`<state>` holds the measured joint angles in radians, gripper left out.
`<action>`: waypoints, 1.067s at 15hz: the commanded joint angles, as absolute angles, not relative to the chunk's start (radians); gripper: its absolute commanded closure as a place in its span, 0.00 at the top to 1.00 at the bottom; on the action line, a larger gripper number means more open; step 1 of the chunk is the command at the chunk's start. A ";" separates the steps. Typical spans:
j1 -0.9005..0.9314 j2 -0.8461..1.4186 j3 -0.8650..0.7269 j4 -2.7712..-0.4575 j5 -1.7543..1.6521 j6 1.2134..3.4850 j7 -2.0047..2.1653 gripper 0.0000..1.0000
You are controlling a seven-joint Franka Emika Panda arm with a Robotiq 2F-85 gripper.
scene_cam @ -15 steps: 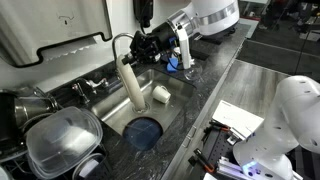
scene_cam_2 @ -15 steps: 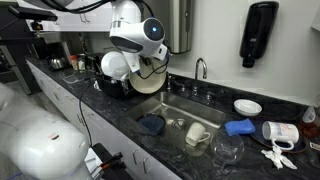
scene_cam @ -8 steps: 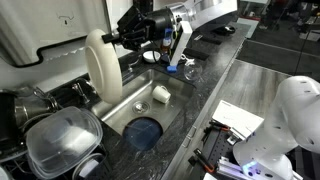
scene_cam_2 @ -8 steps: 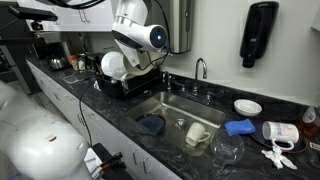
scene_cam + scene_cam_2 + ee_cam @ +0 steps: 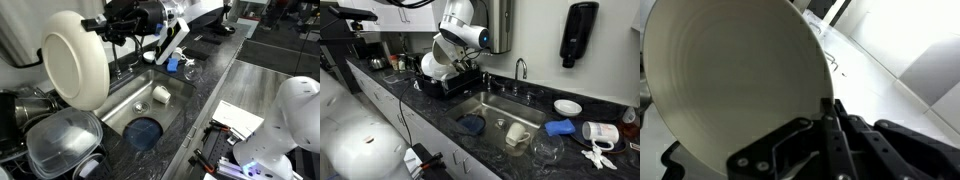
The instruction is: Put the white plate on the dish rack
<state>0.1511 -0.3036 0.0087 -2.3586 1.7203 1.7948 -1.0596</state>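
The white plate point(image 5: 75, 60) is large, round and cream-white. It hangs upright in the air above the left end of the sink, near the dish rack point(image 5: 40, 125). My gripper point(image 5: 103, 30) is shut on its rim. In an exterior view the plate point(image 5: 437, 66) is over the dark rack point(image 5: 442, 86) with its pots. In the wrist view the plate point(image 5: 730, 85) fills the left of the picture and the gripper point(image 5: 830, 112) pinches its edge with the fingers close together.
The steel sink basin point(image 5: 125, 100) holds a small white cup point(image 5: 160, 95) and a blue round thing point(image 5: 143, 131). Steel pots point(image 5: 25, 100) and a clear plastic tub point(image 5: 62, 140) crowd the rack. A faucet point(image 5: 521, 68) stands behind the sink.
My gripper has carried the plate from above the sink further up and toward the rack, turning it so its face shows.
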 commanded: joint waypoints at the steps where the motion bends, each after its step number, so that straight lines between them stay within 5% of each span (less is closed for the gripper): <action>1: 0.128 -0.187 0.056 -2.248 1.759 1.715 -1.117 0.01; 16: 0.185 0.054 0.173 -2.004 1.763 1.726 -1.107 0.01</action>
